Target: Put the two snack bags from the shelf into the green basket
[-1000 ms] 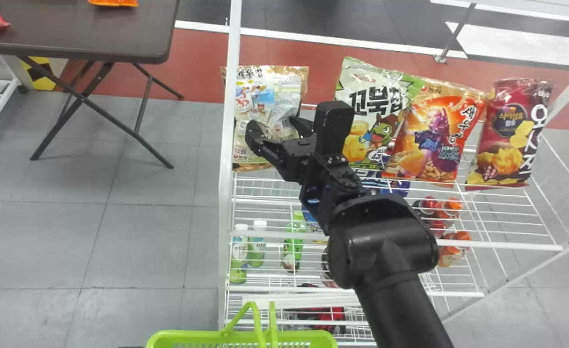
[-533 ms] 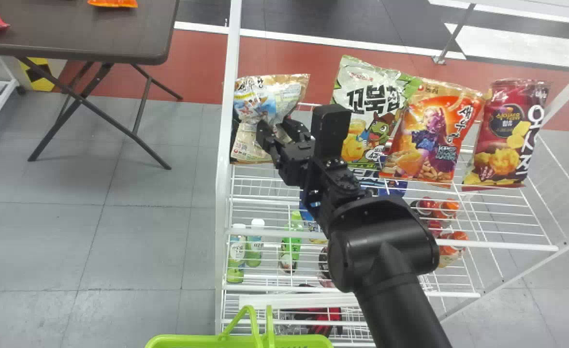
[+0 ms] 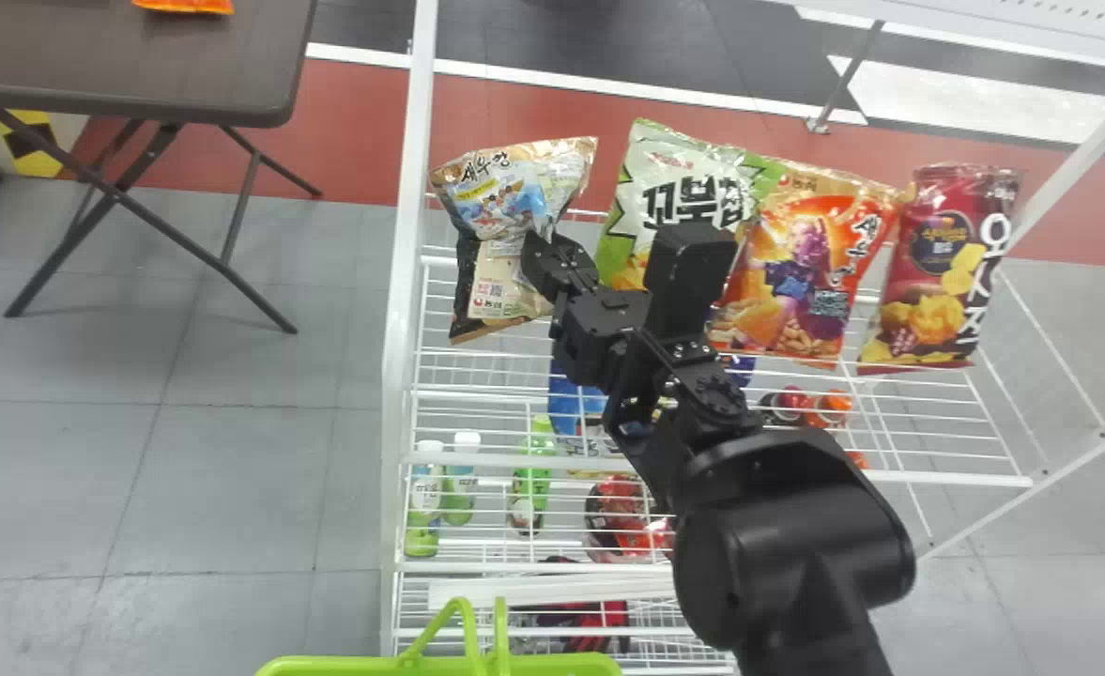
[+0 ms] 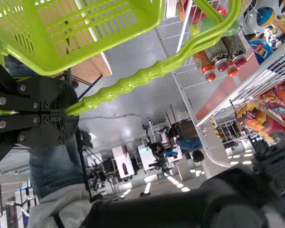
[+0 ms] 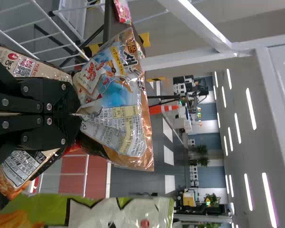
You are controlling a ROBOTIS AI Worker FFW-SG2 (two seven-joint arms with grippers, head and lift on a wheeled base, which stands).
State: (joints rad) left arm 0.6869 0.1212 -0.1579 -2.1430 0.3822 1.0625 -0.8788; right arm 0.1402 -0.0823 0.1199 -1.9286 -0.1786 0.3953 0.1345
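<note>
Right gripper [image 3: 546,248], fingers together, pinches a fold of a tan-and-blue shrimp-cracker bag [image 3: 507,192] at the wire shelf's [image 3: 552,464] left edge. Green-and-white [image 3: 672,161], orange [image 3: 801,272] and dark-red [image 3: 932,253] snack bags line up toward its right edge. Left gripper [image 4: 70,113], closed tight, grips the handles [image 4: 137,80] of a green basket [image 3: 552,666] near the shelf's front left corner.

Korean lettering [image 3: 486,167] (some quite bold) marks the snack bags [image 3: 505,202].

Ceiling strips [image 5: 251,109] are glowing white at the right of the right wrist view; glossy highlights are gleaming along the green basket's handle [image 4: 149,73], upper middle of the brightly lit left wrist view.
</note>
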